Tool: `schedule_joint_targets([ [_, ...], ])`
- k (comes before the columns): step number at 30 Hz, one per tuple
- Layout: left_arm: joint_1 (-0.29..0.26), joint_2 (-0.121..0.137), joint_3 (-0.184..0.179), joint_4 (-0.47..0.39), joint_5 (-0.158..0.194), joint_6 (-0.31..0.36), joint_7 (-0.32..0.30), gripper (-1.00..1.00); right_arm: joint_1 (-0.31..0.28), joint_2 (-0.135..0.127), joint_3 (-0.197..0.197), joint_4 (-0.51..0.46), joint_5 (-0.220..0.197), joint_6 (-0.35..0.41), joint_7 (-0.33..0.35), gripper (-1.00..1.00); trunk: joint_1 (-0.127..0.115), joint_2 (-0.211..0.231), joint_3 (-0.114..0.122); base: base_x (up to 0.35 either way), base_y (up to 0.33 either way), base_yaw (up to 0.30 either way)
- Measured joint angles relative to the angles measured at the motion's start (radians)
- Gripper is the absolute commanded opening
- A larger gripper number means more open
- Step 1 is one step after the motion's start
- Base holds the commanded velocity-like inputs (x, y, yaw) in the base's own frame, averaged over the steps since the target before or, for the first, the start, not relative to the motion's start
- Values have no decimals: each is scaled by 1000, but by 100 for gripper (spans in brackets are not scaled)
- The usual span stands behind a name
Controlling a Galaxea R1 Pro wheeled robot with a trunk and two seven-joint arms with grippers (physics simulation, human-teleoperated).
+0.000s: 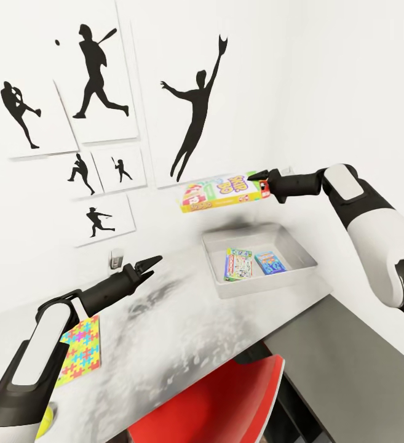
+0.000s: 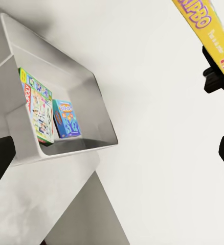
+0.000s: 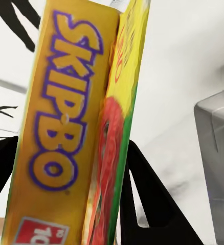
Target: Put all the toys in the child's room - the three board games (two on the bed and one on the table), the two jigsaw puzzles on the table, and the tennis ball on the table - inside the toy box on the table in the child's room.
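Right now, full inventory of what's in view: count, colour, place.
Skip-Bo box: one, yellow and rainbow, held in the air above and behind the tray.
Tray: one, light grey, on the table's far right part.
Game boxes in the tray: two, a white-green one and a blue one, lying side by side.
Jigsaw puzzle: one, multicoloured, on the table's near left, partly behind the left arm.
Table: one, pale grey.
Chair: one, red, tucked under the table's near edge.
Pictures: six black baseball silhouettes on the white wall.
Right gripper: shut on the Skip-Bo box.
Left gripper: open, empty, above the table.
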Motion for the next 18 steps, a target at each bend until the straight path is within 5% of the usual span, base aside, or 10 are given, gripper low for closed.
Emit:
schedule_joint_targets([
  [13, 1, 4, 0, 0, 1, 2, -1, 100, 43, -13, 10, -1, 9, 0, 0, -100, 0, 0, 0, 0, 0, 0],
  [18, 1, 5, 0, 0, 1, 3, -1, 100, 82, -47, 11, -3, 6, 0, 5, -100, 0, 0, -4, 0, 0, -33],
])
